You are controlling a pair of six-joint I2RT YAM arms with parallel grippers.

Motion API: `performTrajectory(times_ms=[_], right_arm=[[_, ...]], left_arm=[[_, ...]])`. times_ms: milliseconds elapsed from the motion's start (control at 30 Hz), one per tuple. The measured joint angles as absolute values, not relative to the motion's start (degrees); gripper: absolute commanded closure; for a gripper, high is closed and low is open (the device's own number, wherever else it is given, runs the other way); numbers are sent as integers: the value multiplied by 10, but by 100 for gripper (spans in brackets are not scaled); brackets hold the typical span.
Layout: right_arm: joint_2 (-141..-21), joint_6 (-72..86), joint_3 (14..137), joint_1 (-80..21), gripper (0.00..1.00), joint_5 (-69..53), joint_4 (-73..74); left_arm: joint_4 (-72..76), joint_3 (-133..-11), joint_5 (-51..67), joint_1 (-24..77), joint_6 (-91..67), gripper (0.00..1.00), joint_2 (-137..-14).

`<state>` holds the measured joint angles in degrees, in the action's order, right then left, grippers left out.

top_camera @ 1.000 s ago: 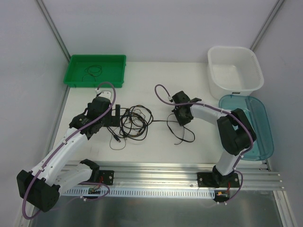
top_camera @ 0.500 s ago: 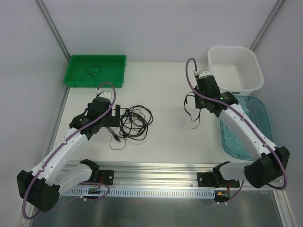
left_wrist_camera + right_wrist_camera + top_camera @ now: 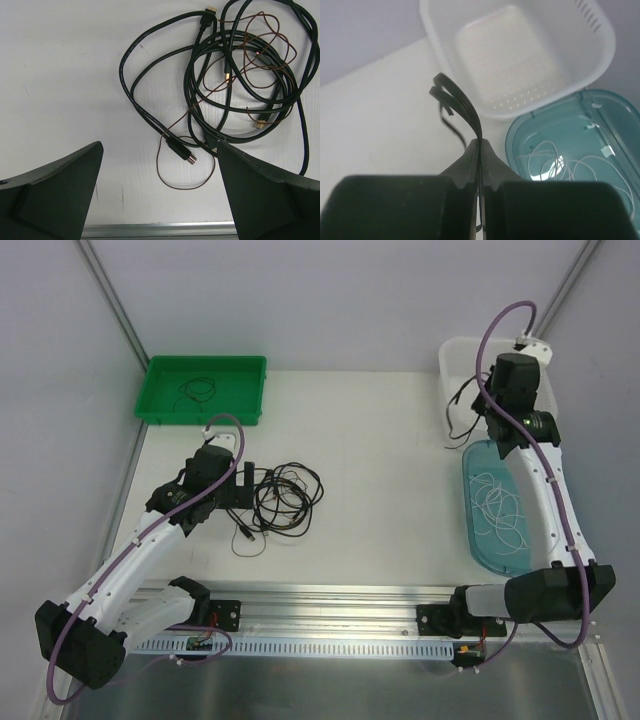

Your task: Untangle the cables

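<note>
Cables (image 3: 288, 498) lay in a messy pile on the white table (image 3: 380, 440), over on the left side. Most of them were black. One thin brown cord (image 3: 265, 30) ran in and out of the black loops. Small plugs stuck out of the pile here and there.

The left gripper (image 3: 157, 150) hung just beside the pile. Its two fingers (image 3: 60, 190) were spread wide apart, and it was not gripping anything.

The right gripper (image 3: 480, 145) was far away from the pile, up by the white basket (image 3: 447, 390) at the back right of the table. Its fingers were pressed tight together, and they pinched one black cable (image 3: 457, 100). That cable bent in loops above the fingertips in the wrist view. In the top view it dangled down by the left wall of the basket. I could not tell if its end touched the table.

A blue-green tray (image 3: 478, 545) sat right next to the basket, on the near side. A thin white cable (image 3: 500, 510) lay in it in loose curls.

A green tray (image 3: 160, 412) sat at the back left corner of the table. One thin black cord (image 3: 195, 390) lay curled up inside it.
</note>
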<state>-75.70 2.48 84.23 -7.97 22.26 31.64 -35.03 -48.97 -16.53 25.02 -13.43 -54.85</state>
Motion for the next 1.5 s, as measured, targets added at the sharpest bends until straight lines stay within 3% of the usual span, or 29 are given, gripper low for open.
performTrajectory(times_ms=[500, 533, 633, 667, 767, 867, 1200, 1500], right_arm=[[-987, 53, 1043, 72, 98, 262, 158], [-1007, 51, 1056, 75, 94, 262, 154], [-1069, 43, 1097, 84, 65, 261, 147], [-1089, 41, 1110, 85, 47, 260, 146], [-1133, 30, 1133, 88, 26, 250, 143], [-1151, 27, 1132, 88, 15, 231, 147], [-1039, 33, 996, 61, 3, 149, 155], [-901, 72, 821, -95, 4, 54, 194]], left_arm=[[-350, -490, -141, 250, -134, 1, -568], [-350, -490, -140, 250, -134, 1, -574], [-350, -490, -140, 250, -134, 1, -588], [-350, -490, -140, 250, -134, 1, -591], [-350, -490, -140, 250, -134, 1, -596], [-350, -490, -140, 250, -134, 1, -600], [-350, -490, -139, 246, -133, 1, -601], [-350, -490, -136, 243, -133, 1, -595]])
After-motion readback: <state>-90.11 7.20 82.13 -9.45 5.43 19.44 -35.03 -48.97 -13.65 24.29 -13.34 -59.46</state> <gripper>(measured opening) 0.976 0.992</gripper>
